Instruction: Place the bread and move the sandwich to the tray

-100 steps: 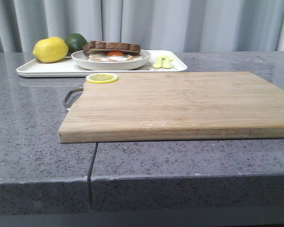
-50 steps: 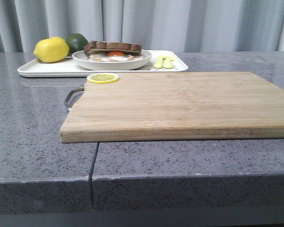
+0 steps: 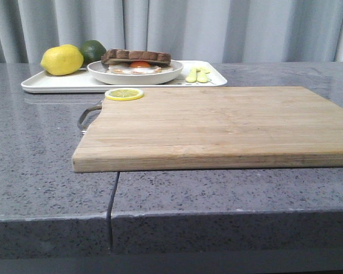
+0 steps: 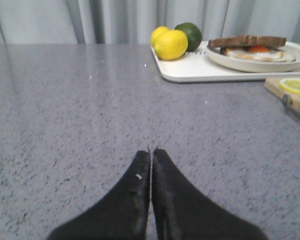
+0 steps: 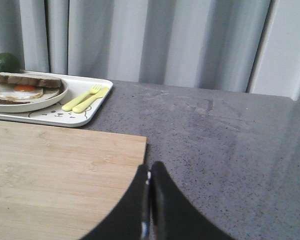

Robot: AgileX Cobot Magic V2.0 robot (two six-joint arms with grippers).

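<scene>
- Plainly, the wooden cutting board (image 3: 217, 123) was the largest thing on the table, bare but for a lemon slice (image 3: 123, 94) at its far corner.
- Behind it, the tray (image 3: 57, 83) carried the bowl (image 3: 135, 74).
- That bowl held the sandwich (image 3: 136, 61), the bread (image 3: 136, 56) resting on the egg.
- Soft bread and slippery egg would likely slide apart; gripping the stiff bowl rim seemed safer.
- Left gripper (image 4: 151, 152) and right gripper (image 5: 150, 172) were clenched, empty, well apart from the food.
</scene>
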